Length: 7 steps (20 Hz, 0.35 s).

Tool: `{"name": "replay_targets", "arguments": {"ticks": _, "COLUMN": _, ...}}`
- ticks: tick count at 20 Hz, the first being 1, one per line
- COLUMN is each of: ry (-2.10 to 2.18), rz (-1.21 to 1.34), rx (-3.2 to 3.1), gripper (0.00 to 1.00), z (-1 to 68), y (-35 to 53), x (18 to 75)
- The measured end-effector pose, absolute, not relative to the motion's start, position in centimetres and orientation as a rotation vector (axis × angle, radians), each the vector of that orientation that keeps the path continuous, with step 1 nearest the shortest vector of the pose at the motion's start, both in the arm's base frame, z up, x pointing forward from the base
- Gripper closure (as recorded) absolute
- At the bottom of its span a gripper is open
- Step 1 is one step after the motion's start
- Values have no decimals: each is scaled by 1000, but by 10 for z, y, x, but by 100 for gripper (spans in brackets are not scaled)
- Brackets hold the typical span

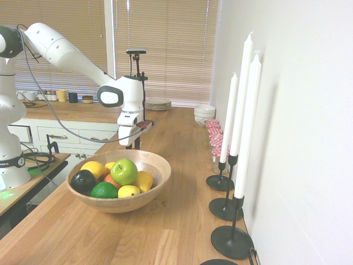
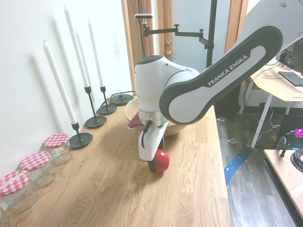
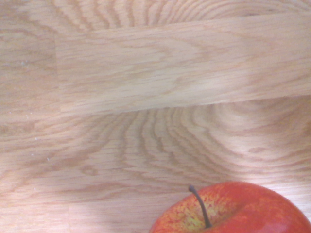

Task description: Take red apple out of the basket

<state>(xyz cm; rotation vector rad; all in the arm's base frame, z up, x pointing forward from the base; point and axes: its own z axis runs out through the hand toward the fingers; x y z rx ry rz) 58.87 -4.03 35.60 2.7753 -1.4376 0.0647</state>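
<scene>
A: So, why is the hand (image 2: 158, 165) gripping the red apple (image 2: 162, 161) from its sides?
B: Probably because it's round and glossy, and a side grip should stop it slipping
A: And why there, outside the basket (image 1: 124, 206)?
B: The wooden surface (image 2: 108, 189) gives it a flat place; I can't tell if it touches, but a low release should limit rolling

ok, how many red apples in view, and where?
1: the red apple is outside the basket, at the gripper's fingertips above or on the wooden counter. Others could be hidden under the piled fruit.
</scene>
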Motion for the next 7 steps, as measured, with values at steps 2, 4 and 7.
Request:
{"name": "replay_targets", "arguments": {"ticks": 2, "ry": -1436, "rz": 62, "rx": 2775, "gripper": 0, "z": 355, "y": -40, "x": 589}}
{"name": "replay_targets", "arguments": {"ticks": 4, "ry": -1434, "rz": 62, "rx": 2776, "gripper": 0, "z": 355, "y": -39, "x": 589}}
{"name": "replay_targets", "arguments": {"ticks": 7, "ry": -1434, "rz": 64, "rx": 2777, "gripper": 0, "z": 356, "y": -39, "x": 589}}
